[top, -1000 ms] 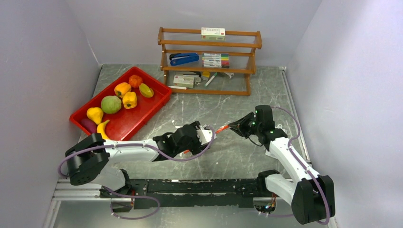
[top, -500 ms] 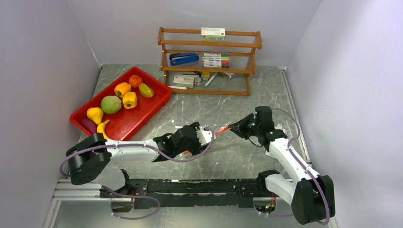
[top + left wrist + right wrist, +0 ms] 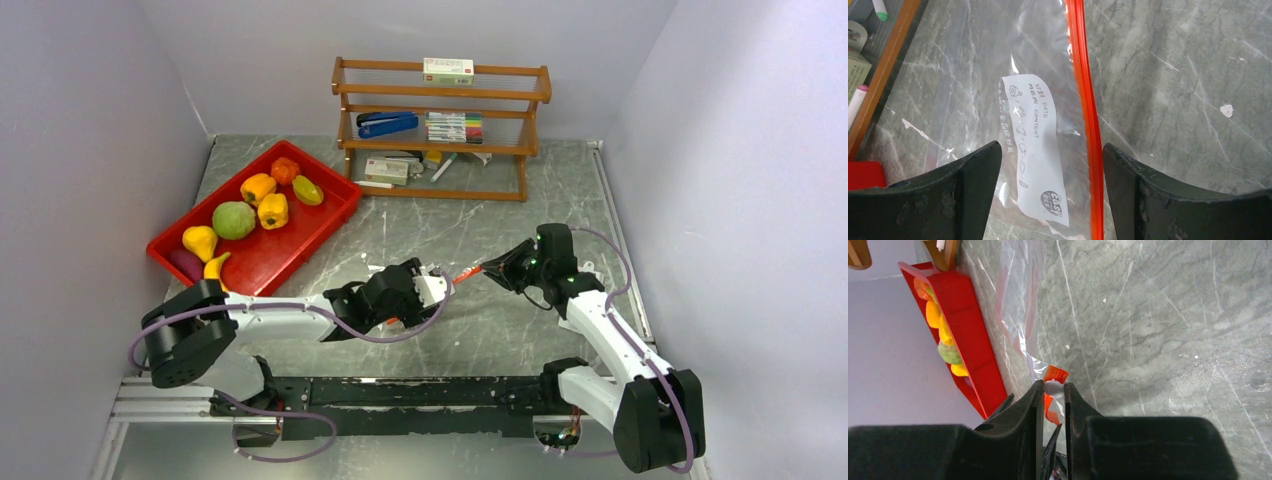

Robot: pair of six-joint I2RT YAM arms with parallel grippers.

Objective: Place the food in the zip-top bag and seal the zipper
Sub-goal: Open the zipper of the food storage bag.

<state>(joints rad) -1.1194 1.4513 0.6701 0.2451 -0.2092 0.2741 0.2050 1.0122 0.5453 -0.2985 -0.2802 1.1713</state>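
The left arm [image 3: 280, 315] has kept its fingers [image 3: 948, 200] almost still.

Bag [image 3: 973, 75] is reading clear, with glare streaks; zipper [image 3: 1088, 115] is running solid red-orange. Label [image 3: 1033, 165] is showing white with black print. Table [image 3: 480, 230] is showing grey-green marble with pale veins. Tray [image 3: 290, 247] is reading bright red — peppers [image 3: 258, 187] are showing yellow-orange, round fruit [image 3: 233, 219] green, pear [image 3: 200, 241] and banana [image 3: 214, 270] yellow. Rack [image 3: 440, 95] is showing brown wood, stapler [image 3: 388, 123] blue, markers [image 3: 453, 127] multicoloured. Left gripper [image 3: 1050, 170] and right gripper [image 3: 1053, 390] are showing matte black — arms [image 3: 280, 315] white with black joints, cables [image 3: 290, 459] purple. Walls [image 3: 100, 120] are reading pale lilac.
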